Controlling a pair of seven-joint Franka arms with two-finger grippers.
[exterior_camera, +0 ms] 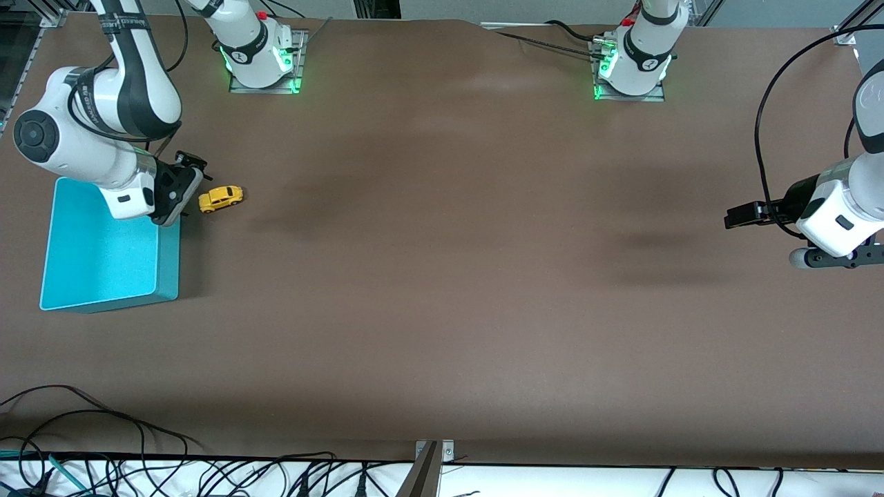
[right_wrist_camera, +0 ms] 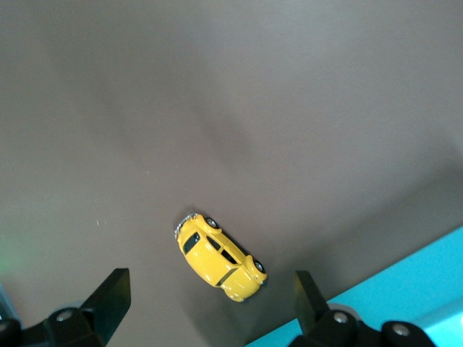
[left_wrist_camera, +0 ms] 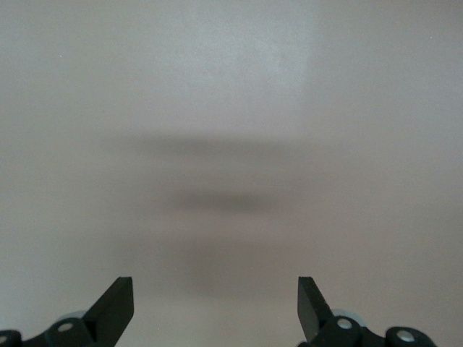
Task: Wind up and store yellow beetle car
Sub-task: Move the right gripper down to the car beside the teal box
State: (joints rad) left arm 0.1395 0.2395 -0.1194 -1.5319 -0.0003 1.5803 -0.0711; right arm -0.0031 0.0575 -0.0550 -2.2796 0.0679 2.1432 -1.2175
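The yellow beetle car point(exterior_camera: 221, 199) stands on the brown table beside the turquoise bin's point(exterior_camera: 103, 248) corner that lies toward the robots' bases. My right gripper point(exterior_camera: 169, 214) hangs open well above the table between bin and car. The right wrist view shows the yellow beetle car point(right_wrist_camera: 221, 256) lying slantwise on the table well below my open right gripper point(right_wrist_camera: 210, 289), touched by neither finger, with the bin's rim point(right_wrist_camera: 405, 289) close to one finger. My left gripper point(exterior_camera: 832, 257) waits open over bare table at the left arm's end; nothing lies within my left gripper point(left_wrist_camera: 215, 296).
The turquoise bin holds nothing that I can see. Cables point(exterior_camera: 103, 469) run along the table's edge nearest the front camera. Both arm bases point(exterior_camera: 262, 62) stand at the edge farthest from that camera. Broad bare table spreads between the two arms.
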